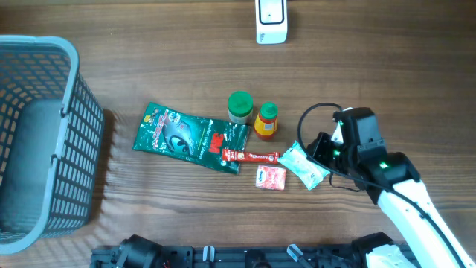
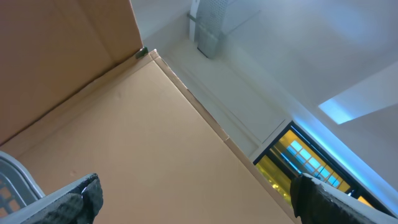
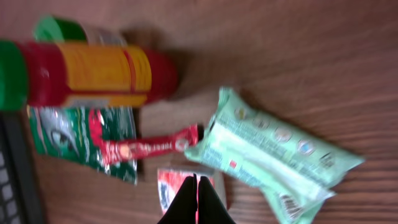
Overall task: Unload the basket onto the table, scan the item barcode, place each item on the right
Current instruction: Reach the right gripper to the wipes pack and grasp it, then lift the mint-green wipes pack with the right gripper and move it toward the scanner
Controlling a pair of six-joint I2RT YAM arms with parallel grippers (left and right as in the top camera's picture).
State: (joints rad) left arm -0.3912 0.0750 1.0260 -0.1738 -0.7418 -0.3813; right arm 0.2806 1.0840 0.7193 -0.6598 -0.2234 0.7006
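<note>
**Inspector:** Report the right hand.

**Technician:** The right hand [image 3: 196, 199] [image 1: 318, 154] is fully closed, fingers pressed together with nothing between them. It is poised just beside the mint-green plastic packet [image 1: 305, 165], at that packet's right end. Contact cannot be confirmed.

**Inspector:** Position of the packet?

**Technician:** It lies flat on the brown wooden desk [image 1: 372, 74], angled, its left tip touching the thin red stick sachet. To its left lies a small square red-and-white sachet [image 1: 271, 176]. Above that sachet lies a thin red stick sachet [image 1: 251, 155], which touches the edge of a dark green foil bag [image 1: 190, 138].

**Inspector:** Upright items?

**Technician:** A red-and-yellow bottle [image 1: 266, 120] and a green-lidded jar [image 1: 239, 106] stand side by side behind the sachets.

**Inspector:** Farther out?

**Technician:** A white scanner unit [image 1: 271, 21] stands at the far edge, well apart from the packet. A grey plastic mesh basket [image 1: 71, 112] occupies the left end.

**Inspector:** Left hand?

**Technician:** The left hand [image 2: 196, 196] is spread wide, holding nothing, with its camera facing a ceiling.
</note>
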